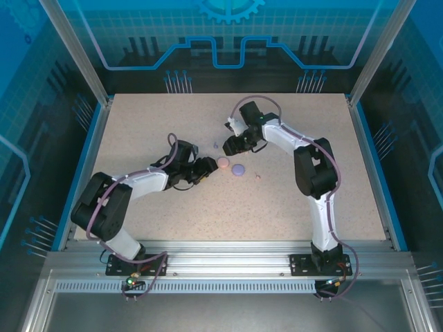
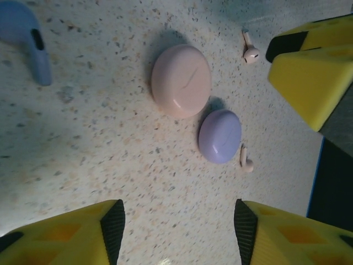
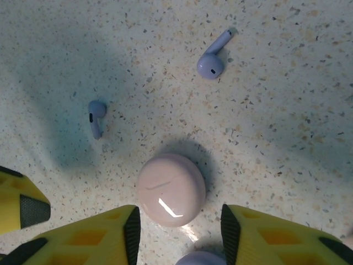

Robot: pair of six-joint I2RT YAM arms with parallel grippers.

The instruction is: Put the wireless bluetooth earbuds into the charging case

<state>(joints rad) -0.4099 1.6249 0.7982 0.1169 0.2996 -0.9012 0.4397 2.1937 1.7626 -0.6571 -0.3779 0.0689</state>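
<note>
A closed round pink charging case (image 3: 171,189) lies on the speckled table beside a closed lilac case (image 2: 220,136). Two lilac earbuds (image 3: 212,61) (image 3: 96,117) lie beyond the pink case. Two pale pink earbuds (image 2: 251,52) (image 2: 245,160) lie near the lilac case. My right gripper (image 3: 179,232) is open, and the near edge of the pink case sits between its fingertips with gaps on both sides. My left gripper (image 2: 179,226) is open over bare table, short of both cases. From above, the left gripper (image 1: 210,166) and right gripper (image 1: 232,146) flank the pink case (image 1: 223,163).
The right gripper's yellow fingers (image 2: 303,72) stand close by in the left wrist view, and a left finger (image 3: 19,207) shows at the edge of the right wrist view. The table (image 1: 138,131) has blue rims and an aluminium frame around it.
</note>
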